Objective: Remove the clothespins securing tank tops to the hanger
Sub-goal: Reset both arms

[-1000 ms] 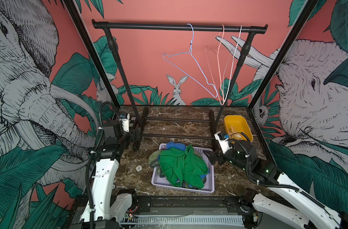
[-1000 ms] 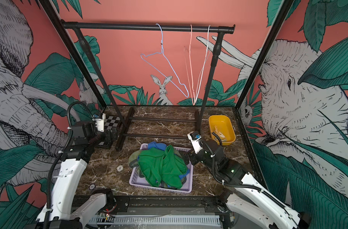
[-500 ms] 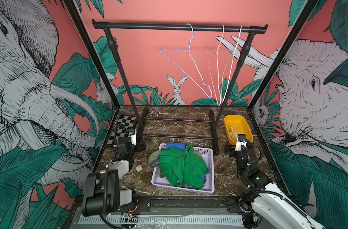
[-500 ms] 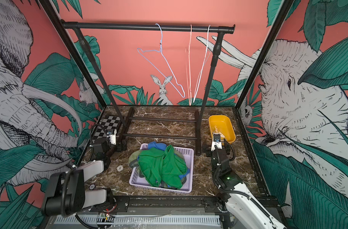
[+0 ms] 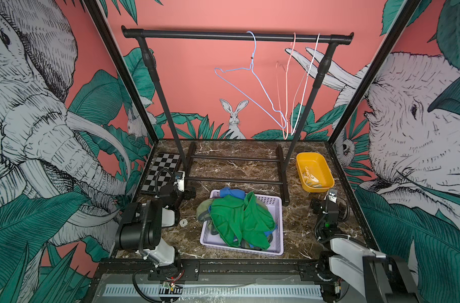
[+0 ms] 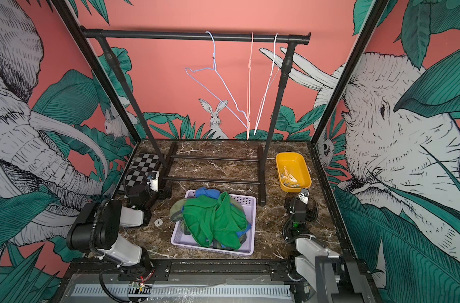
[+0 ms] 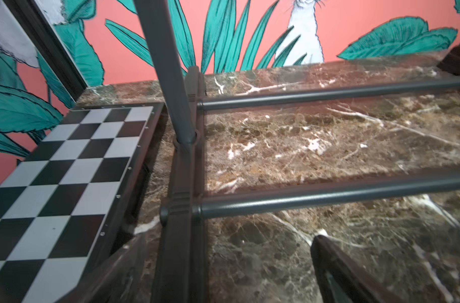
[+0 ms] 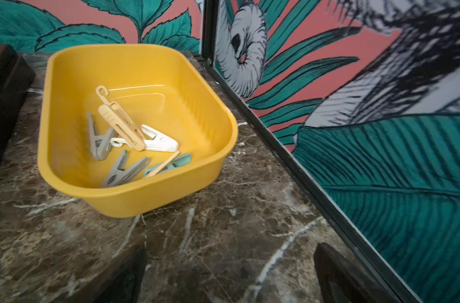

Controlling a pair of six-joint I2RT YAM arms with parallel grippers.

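Marble tabletop (image 5: 236,168), clothespins (image 8: 120,127) in yellow tray (image 8: 134,47)

L arm (image 5: 141,225) is sitting folded low, left of basket (image 5: 272,201); R arm (image 5: 328,217) right of it. L gripper (image 7: 226,246) & R gripper (image 8: 231,248) are gaping wide, empty.

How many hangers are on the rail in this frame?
3, all bare on the black rail: the blue hanger nearest the middle, the pink hanger next to it, and the white hanger by the post on the robot's right. None looks hidden.
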